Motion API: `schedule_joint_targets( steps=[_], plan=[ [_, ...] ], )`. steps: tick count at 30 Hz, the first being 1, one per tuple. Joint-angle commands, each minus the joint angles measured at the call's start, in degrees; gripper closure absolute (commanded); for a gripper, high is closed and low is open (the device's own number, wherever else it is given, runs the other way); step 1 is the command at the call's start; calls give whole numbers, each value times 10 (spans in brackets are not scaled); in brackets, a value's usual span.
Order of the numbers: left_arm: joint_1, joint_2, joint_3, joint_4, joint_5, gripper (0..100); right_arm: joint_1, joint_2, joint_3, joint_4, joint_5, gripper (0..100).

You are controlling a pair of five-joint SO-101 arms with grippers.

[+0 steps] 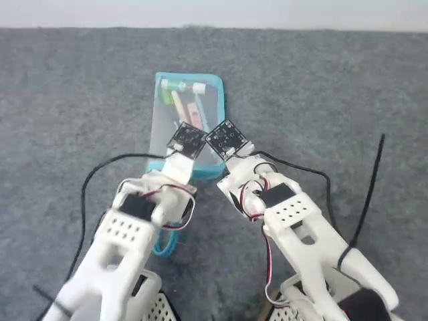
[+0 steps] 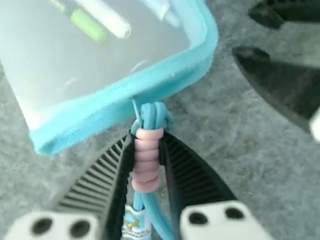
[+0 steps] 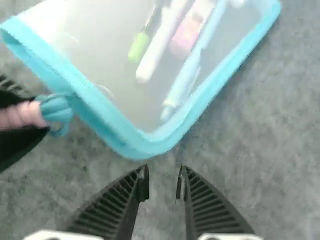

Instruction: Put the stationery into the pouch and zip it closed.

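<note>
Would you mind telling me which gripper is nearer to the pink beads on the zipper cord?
Left. The left gripper is shut around the pink beads; the right gripper sits apart from them, just off the pouch corner.

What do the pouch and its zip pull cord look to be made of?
The pouch: frosted, see-through soft plastic, since the pens show through it; teal woven-looking edging. The pull cord: smooth teal cord, probably rubbery, wrapped with a pink coil.

Grey, felt-like covering over the whole table, coarse flecked nap in the close views, pale plain strip along the far edge, straight seam between them.
</note>
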Motion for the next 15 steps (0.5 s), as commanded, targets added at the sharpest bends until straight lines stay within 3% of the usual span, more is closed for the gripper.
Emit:
schedule_joint_targets(
  steps=[1, 10, 15],
  plan=[
    [0, -135, -1, 2, -10, 990, 5, -22, 17, 3, -1, 902],
    [-49, -171, 6, 1, -7, 990, -39, -237, 108, 32, 0, 902],
    [-49, -171, 6, 1, -7, 990, -42, -255, 113, 26, 0, 898]
  ],
)
